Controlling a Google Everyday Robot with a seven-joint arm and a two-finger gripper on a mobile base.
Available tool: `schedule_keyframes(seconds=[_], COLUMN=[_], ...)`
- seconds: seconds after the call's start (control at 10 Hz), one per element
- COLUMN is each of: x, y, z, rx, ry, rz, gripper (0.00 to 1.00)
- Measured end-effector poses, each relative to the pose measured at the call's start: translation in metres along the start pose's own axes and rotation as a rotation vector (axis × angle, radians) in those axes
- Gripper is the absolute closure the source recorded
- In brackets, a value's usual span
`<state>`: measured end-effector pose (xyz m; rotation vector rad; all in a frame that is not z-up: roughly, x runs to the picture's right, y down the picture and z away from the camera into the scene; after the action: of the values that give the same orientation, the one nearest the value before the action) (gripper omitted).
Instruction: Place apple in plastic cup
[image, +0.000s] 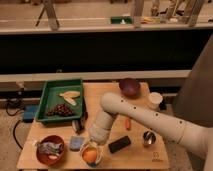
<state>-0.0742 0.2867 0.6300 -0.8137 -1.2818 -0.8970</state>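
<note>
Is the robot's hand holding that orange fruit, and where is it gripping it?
Cannot tell. The hand is right above the apple, which sits in the plastic cup.

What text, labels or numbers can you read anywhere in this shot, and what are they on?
None can be read.
Wooden table: a small faint mark near its front right corner, too blurred to read.
Apple, plastic cup, green tray: no visible lettering.
End effector: just above the apple in the cup, no markings visible.
</note>
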Motion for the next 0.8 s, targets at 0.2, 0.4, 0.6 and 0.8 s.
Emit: schedule_keyframes(seconds=[0.2,0.4,0.6,0.8], x=[-0.0006,-0.0021,-0.0036,-0.006], y=[0.0006,0.0006,0.003,0.0058], z=[0.0002,0.0008,-0.0009,-0.0043], rx=[-0.013,-0.03,-0.037,-0.041], ry=[-0.014,-0.025,-0.03,-0.03], rz=[-0.004,-0.008,-0.009,-0.011], gripper=[0.24,0.2,0.2,0.2])
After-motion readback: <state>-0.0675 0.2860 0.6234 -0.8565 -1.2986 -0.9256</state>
